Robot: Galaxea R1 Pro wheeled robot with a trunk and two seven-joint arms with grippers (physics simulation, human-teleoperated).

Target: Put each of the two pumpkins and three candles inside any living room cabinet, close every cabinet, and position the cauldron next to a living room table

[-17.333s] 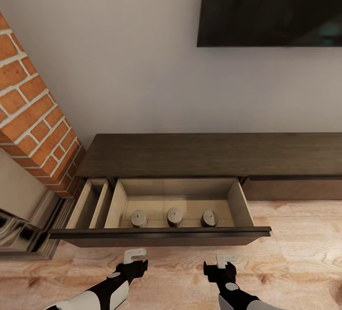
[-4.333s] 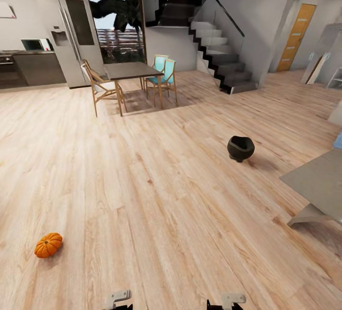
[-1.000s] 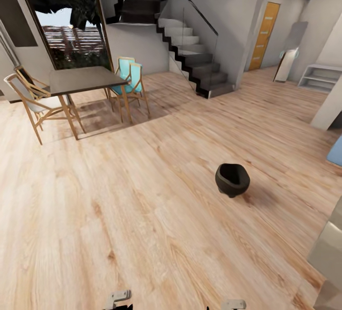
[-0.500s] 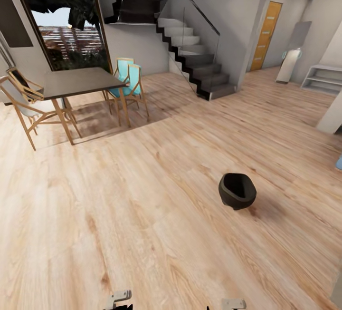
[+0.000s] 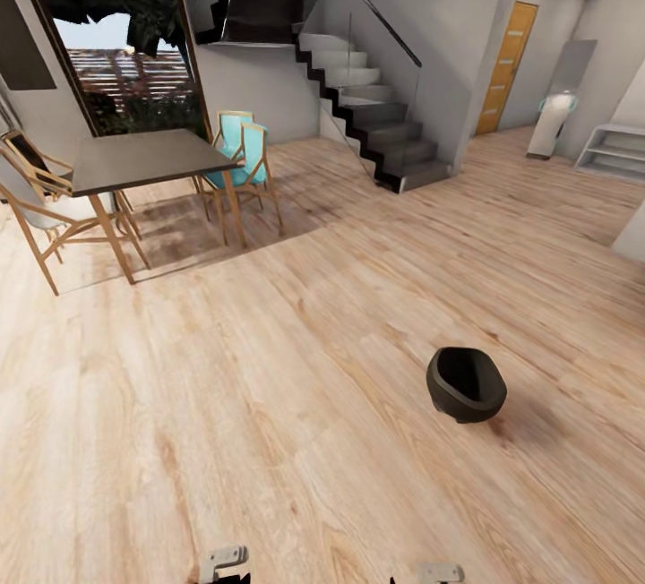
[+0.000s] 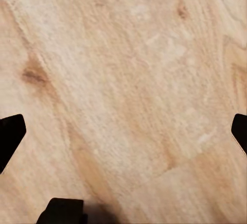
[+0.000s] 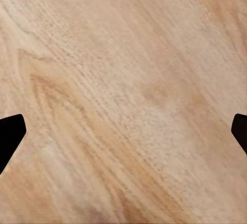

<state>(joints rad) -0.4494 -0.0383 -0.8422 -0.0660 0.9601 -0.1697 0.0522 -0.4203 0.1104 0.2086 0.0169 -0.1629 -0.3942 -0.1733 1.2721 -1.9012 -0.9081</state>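
Facing: you look out over a wide light-wood floor [image 5: 224,405], with both arms low at the near edge of the head view.
Left hand [image 6: 123,131]: your wrist view shows its two dark fingertips [image 6: 10,136] spread wide at opposite edges, nothing but floor planks between them; it holds nothing.
Right hand [image 7: 123,131]: likewise spread wide, dark fingertips [image 7: 10,134] at either edge of the wrist view, bare floor between, nothing gripped.
Cauldron [image 5: 466,384]: your nearest task thing, a black round pot standing on the open floor ahead and to your right, mouth tilted toward you, well apart from any furniture.
Dining tabletop [image 5: 143,158]: farther off to your left, dark grey on slim wooden legs, with pale wooden chairs [image 5: 40,208] on its left and teal chairs [image 5: 246,150] on its right.
Staircase [image 5: 367,109]: beyond the dining set, dark steps rising leftward along the grey wall.
Orange door [image 5: 506,64]: farthest back on your right, past the stairs.
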